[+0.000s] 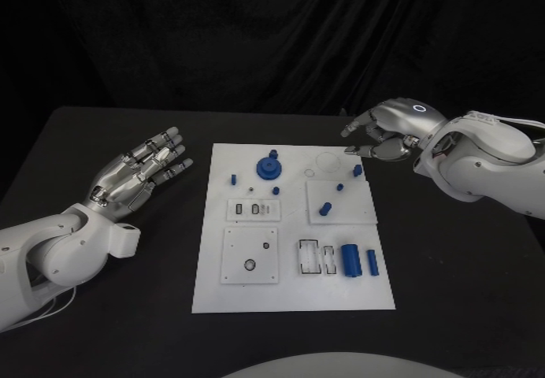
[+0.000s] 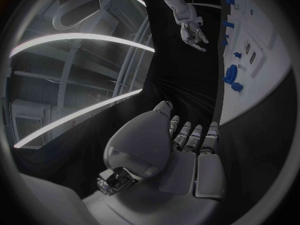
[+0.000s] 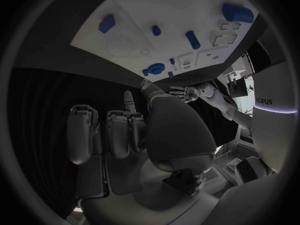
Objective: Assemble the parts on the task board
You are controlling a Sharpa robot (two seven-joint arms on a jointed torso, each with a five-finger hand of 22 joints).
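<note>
The white task board [image 1: 216,299] [image 2: 256,97] [image 3: 134,0] lies in the middle of the table. On it are a blue gear [image 1: 269,167] [image 2: 231,74] [image 3: 155,68], small blue pegs [image 1: 339,187], a short blue cylinder [image 1: 326,209] and two longer blue cylinders [image 1: 352,260] near the front right. My left hand [image 1: 142,169] [image 2: 187,150] hovers open to the left of the board, fingers spread. My right hand [image 1: 386,130] [image 3: 119,135] hangs over the board's far right corner, fingers loosely bent and holding nothing. A blue piece [image 1: 357,168] [image 3: 106,23] lies just below its fingertips.
A thin circle is marked at the far end of the board. Raised white sub-plates [image 1: 250,254] and a row of slots [image 1: 309,256] sit on the near half. Bare black table [image 1: 454,260] surrounds the board on both sides.
</note>
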